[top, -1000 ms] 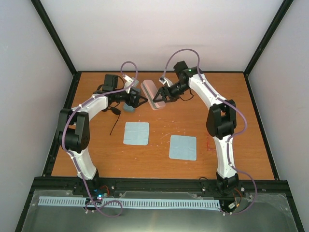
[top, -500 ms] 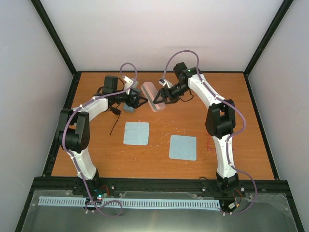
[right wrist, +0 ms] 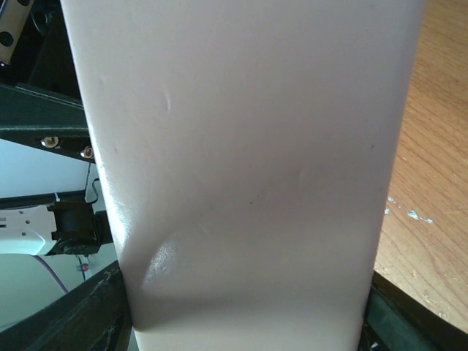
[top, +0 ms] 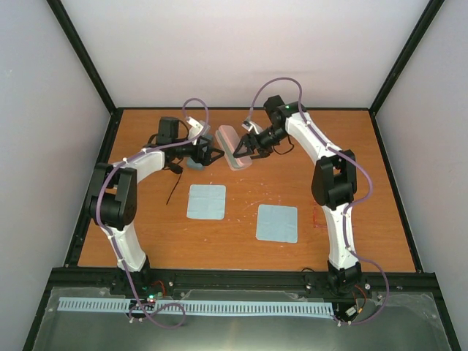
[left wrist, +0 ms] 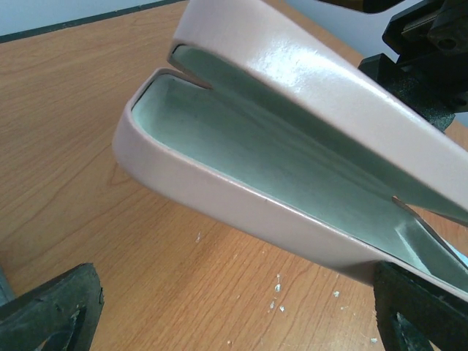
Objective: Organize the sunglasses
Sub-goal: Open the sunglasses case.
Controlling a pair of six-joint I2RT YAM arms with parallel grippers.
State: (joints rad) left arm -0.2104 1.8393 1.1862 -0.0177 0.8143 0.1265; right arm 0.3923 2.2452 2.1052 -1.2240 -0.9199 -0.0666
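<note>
Sunglasses (top: 172,189), black, lie near the desk's (top: 219,245) left edge. The right hand (top: 238,152) pinches the open pink case (left wrist: 292,73), which shows only grey-green lining inside. The left hand (top: 214,154) is spread.

The pink case (left wrist: 292,80) is showing a smooth, glossy shell, plastic or faux leather, catching light along its lid; its lining (left wrist: 278,161) is looking matt, pale and felt-like. The tabletop (left wrist: 73,131) is showing orange wood grain with a faint sheen and white flecks. The left cloth (top: 205,201) and right cloth (top: 277,222) are looking matt and soft. The left end effector (left wrist: 234,322) is showing grainy, matt black fingers (left wrist: 55,307).
</note>
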